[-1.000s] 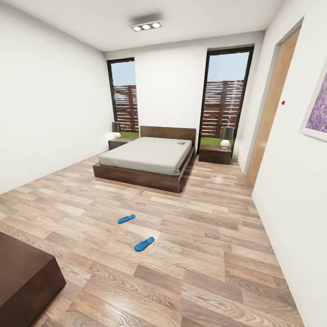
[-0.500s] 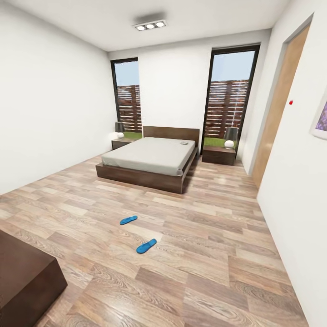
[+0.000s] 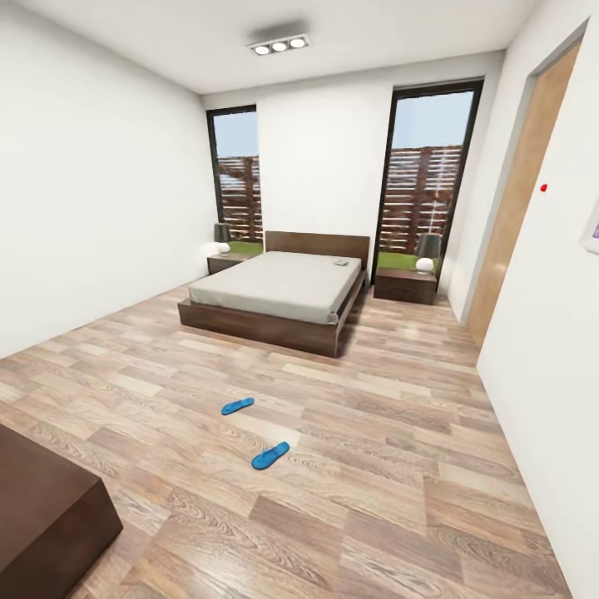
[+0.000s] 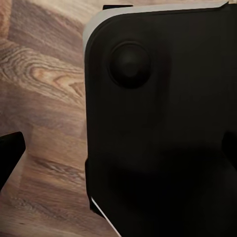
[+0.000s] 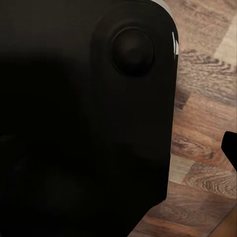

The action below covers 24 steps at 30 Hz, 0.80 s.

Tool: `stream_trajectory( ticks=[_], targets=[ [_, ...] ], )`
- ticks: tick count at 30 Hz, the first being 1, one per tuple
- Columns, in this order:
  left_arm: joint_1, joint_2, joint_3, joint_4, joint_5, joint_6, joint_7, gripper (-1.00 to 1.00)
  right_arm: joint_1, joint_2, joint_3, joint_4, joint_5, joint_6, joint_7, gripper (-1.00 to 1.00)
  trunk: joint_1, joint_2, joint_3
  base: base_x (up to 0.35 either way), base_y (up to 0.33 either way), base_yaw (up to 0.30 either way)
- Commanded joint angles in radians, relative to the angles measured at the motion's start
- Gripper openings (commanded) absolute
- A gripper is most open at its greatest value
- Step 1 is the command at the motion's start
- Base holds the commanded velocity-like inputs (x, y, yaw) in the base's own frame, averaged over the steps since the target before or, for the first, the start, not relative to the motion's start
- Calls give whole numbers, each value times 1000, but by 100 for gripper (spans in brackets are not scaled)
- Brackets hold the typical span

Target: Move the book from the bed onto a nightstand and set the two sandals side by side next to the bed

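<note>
Bed (image 3: 279,287) against the far wall between two nightstands (image 3: 405,285); small book (image 3: 340,263) near its headboard, on the mattress. Two blue sandals (image 3: 270,455) apart on the wood floor (image 3: 374,466), well short of the bed. Gripper state: cannot tell, dark robot body (image 4: 163,128) blocking both wrist views.

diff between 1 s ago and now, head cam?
Only the camera moved: the whole view has slid, so the lavender picture is nearly out of frame at the right edge and the door shows more. Nothing was grasped or released. The two sandals lie apart on the floor as before, and the book is still on the bed.
</note>
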State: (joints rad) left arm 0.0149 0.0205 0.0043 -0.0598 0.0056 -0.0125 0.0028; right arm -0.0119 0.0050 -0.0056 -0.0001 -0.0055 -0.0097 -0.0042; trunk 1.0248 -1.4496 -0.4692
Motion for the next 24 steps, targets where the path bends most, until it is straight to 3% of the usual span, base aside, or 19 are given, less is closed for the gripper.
stream_trajectory(
  ticks=[1,24],
  targets=[
    [0,0,0,-2,1,-1,0,100,0,0,-1,0,-1,-1,0,100,0,0,-1,109,0,2],
    [0,1,0,-11,1,-1,0,100,0,1,1,0,-1,-1,0,100,0,0,-1,122,0,0]
  ],
)
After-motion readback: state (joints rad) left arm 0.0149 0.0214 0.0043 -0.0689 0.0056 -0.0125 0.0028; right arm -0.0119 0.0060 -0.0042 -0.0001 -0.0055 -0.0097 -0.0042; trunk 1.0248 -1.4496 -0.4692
